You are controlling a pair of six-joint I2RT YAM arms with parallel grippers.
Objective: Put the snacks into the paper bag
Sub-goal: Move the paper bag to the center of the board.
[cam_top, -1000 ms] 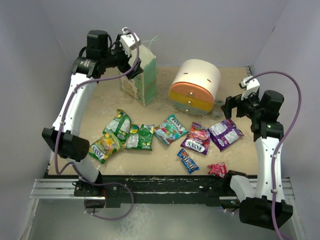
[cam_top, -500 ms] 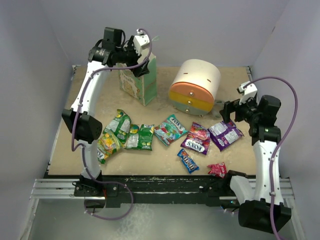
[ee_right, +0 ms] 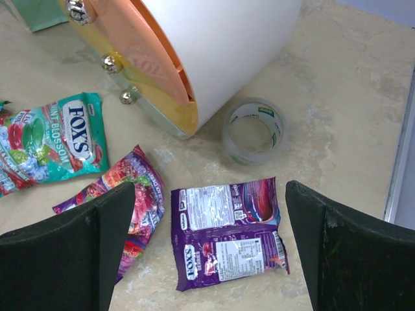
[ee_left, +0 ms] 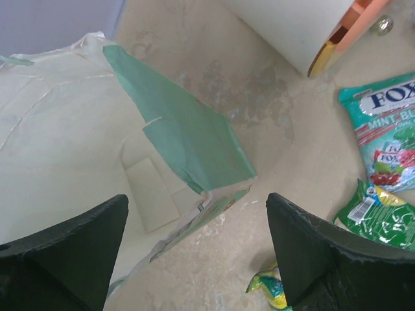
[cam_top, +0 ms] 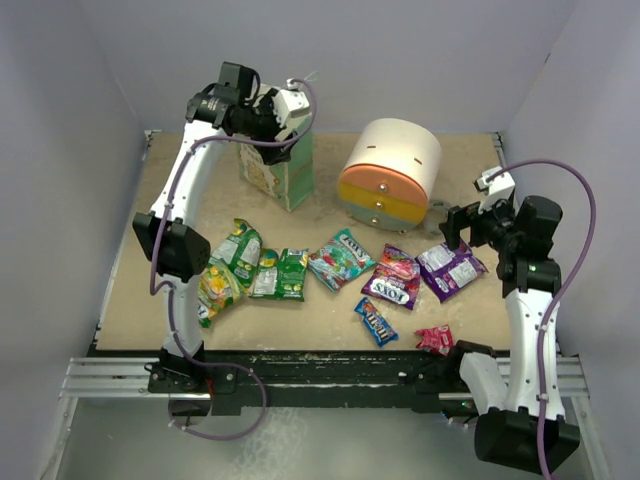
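The right gripper, jaws spread and empty, hovers directly over the purple packet at right. The left gripper, spread and empty, hangs over the bag, far left.

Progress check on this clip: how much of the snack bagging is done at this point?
Done: nothing evident. Inside the paper bag, as far as the left wrist view shows, there is no packet. In hand: nothing. The left gripper hangs open over the bag's mouth, and the right gripper is open above the purple packet. Left: about nine snacks lie on the table.
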